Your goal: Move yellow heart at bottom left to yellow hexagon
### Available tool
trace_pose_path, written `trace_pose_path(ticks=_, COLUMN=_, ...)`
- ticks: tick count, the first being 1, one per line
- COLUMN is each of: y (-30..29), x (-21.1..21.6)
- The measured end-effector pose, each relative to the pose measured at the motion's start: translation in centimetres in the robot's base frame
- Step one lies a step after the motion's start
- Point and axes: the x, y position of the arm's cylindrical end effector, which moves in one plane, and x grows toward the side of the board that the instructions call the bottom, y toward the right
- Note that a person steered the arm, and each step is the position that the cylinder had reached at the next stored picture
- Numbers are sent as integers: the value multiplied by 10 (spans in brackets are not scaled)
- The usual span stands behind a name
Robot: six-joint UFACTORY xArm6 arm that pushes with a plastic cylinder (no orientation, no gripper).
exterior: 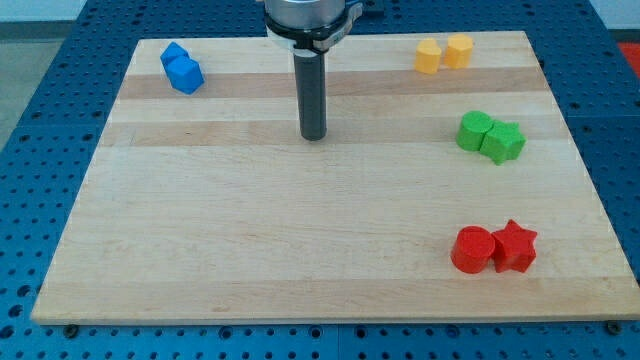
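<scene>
Yellow heart (428,57) touching yellow hexagon (459,50) — top right.

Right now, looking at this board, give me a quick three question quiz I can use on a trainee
1. True or false: my tip is touching one of the yellow blocks.
2. Which pair of blocks lies nearest the view's bottom? A) blue B) green C) red
3. Fill in: the two yellow blocks sit near the view's top ____ corner of the board.

Key
1. False. My tip stands apart from every block, in the upper middle of the board, with the yellow pair well off to the view's right.
2. C. The red cylinder and red star sit touching, low on the view's right; the blue pair and green pair are higher.
3. right
</scene>
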Motion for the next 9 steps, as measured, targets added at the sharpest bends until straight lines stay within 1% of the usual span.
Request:
trace_pose_path(ticks=1, y=-1, x=-1)
trace_pose_path(ticks=2, y=-11, x=-28)
trace_pose_path(ticks=3, y=-11, x=-83)
trace_pose_path(ticks=4, y=-13, x=-124)
trace_pose_path(ticks=5, y=-7, x=-131)
trace_pose_path(ticks=6, y=60, x=-151)
trace_pose_path(ticks=7, y=114, x=-161)
trace_pose_path(ticks=8, y=114, x=-161)
trace_pose_path(ticks=9, y=133, x=-161)
